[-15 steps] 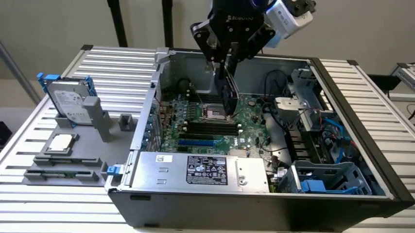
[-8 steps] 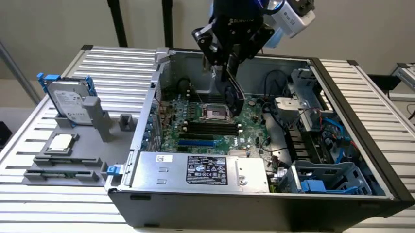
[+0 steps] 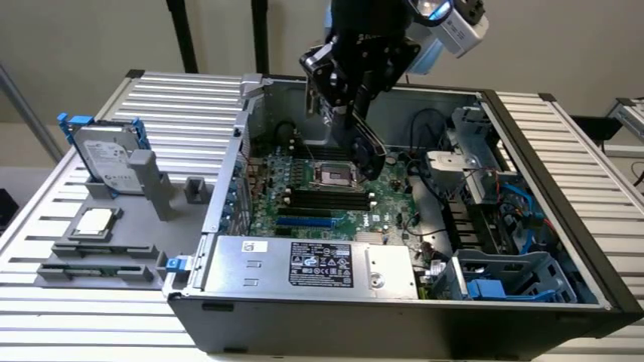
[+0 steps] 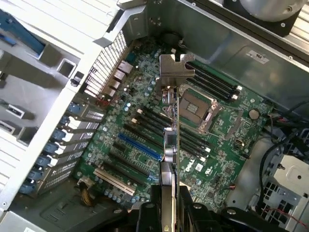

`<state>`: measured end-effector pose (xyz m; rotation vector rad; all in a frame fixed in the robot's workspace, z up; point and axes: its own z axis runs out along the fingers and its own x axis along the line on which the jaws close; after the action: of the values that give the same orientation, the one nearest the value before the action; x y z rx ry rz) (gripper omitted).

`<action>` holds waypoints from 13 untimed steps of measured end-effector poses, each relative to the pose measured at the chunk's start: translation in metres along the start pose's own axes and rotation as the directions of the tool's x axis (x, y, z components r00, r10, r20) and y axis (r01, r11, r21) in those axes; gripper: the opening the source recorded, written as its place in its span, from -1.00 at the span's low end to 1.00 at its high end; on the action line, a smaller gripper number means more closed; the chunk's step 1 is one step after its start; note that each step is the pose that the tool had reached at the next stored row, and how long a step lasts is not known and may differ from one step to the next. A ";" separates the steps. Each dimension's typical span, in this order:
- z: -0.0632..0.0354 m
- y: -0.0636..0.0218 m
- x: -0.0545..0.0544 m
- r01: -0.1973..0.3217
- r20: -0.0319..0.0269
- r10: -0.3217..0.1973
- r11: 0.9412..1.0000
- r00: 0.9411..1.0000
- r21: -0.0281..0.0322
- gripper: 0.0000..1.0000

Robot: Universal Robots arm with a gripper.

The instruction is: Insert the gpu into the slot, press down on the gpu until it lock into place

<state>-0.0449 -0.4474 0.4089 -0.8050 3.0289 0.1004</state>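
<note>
One gripper (image 3: pixel 348 105) hangs over the open computer case (image 3: pixel 403 324), with its jaws clamped on the gpu (image 3: pixel 370 154), one jaw against each flat face of the card. Seen from the wrist, the gripper (image 4: pixel 169 215) holds the gpu (image 4: pixel 170 145) edge-on, with the silver end bracket (image 4: pixel 176 70) at the end of the card away from the jaws. The gpu is carried clear of the motherboard (image 3: pixel 378 215). It is tilted, and its lower end is above the area of the processor socket (image 3: pixel 332 175) and the black memory slots (image 3: pixel 322 200). The slot (image 3: pixel 305 223) is a blue strip on the board, between the memory slots and the power supply (image 3: pixel 387 268). The gpu is apart from it and not yet inserted. From the wrist, the slot (image 4: pixel 140 146) lies to one side of the card's line. White DELL lettering (image 4: pixel 189 166) is printed on the motherboard (image 4: pixel 145 96) just beside the card. The power supply carries a black label (image 3: pixel 320 264) with white print and a small white sticker (image 3: pixel 256 247); neither can be read. The hard drive (image 3: pixel 101 147) stands against a grey holder (image 3: pixel 151 181) on the slatted table (image 3: pixel 584 151) at the exterior view's left. Its white label (image 3: pixel 108 172) cannot be read.
</note>
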 end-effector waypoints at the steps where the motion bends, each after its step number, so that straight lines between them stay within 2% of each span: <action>1: 0.0005 0.0000 0.000 0.018 0.000 -0.018 1.000 1.000 0.000 -0.48; 4: 0.0018 -0.0001 0.000 0.072 -0.001 -0.072 0.997 0.997 0.000 -0.48; 7: 0.0033 -0.0002 0.000 0.127 -0.002 -0.127 0.992 0.992 0.000 -0.48; 10: 0.0046 -0.0003 0.000 0.181 -0.003 -0.181 0.984 0.984 0.000 -0.48; 13: 0.0060 -0.0004 0.000 0.235 -0.005 -0.235 0.972 0.972 0.000 -0.48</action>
<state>-0.0449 -0.4474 0.4029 -1.1569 2.9095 0.0965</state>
